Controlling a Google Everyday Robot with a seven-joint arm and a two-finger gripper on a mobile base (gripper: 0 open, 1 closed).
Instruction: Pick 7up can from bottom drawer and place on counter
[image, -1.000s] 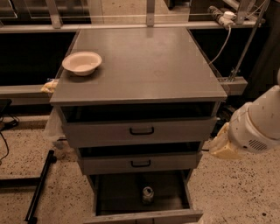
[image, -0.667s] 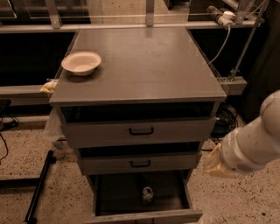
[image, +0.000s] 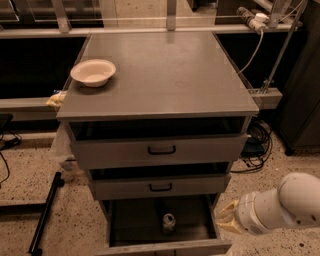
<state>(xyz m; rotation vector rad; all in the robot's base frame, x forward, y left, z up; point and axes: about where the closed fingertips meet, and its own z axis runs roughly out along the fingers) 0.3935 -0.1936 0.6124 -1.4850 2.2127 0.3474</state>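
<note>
The 7up can (image: 169, 222) stands upright inside the open bottom drawer (image: 120, 225), near the middle of its dark floor. The grey counter (image: 165, 75) tops the cabinet above. My gripper (image: 226, 219), with yellowish fingers on a white arm, hangs low at the right, just off the bottom drawer's right edge and to the right of the can. It holds nothing.
A cream bowl (image: 93, 71) sits on the counter's left side. Two shallower drawers with black handles (image: 161, 149) stand slightly open above the bottom one. Cables (image: 257, 137) and a dark cabinet are at the right; a black bar (image: 45, 212) lies on the floor at the left.
My arm has moved down and a little left, from beside the middle drawer to the level of the bottom drawer. The can and bowl have not moved.
</note>
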